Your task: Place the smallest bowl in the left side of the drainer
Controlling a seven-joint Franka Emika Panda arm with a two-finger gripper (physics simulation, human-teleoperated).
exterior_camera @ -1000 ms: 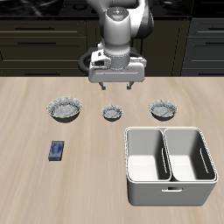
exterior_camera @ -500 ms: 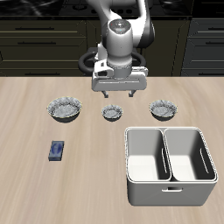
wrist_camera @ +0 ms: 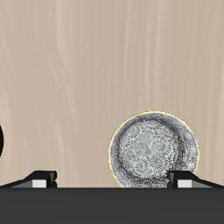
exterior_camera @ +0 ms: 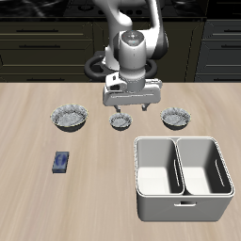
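Note:
The smallest bowl [exterior_camera: 120, 121], grey-white with dark speckles, stands on the table in the middle of a row of three bowls. My gripper [exterior_camera: 127, 107] hangs open just above it, a little off its centre. In the wrist view the bowl [wrist_camera: 153, 149] lies close below, near one fingertip [wrist_camera: 185, 179], with the gripper's middle [wrist_camera: 114, 179] beside the bowl's rim. The white two-compartment drainer [exterior_camera: 184, 200] stands nearer the table's front edge; both compartments look empty.
The widest grey bowl [exterior_camera: 70, 117] and the mid-sized patterned bowl [exterior_camera: 174, 118] flank the smallest bowl. A small blue block [exterior_camera: 62, 162] lies nearer the front edge. Dark cabinets stand behind the table.
The gripper has come down and slightly forward toward the smallest bowl, staying open. The bowls and the drainer have not moved.

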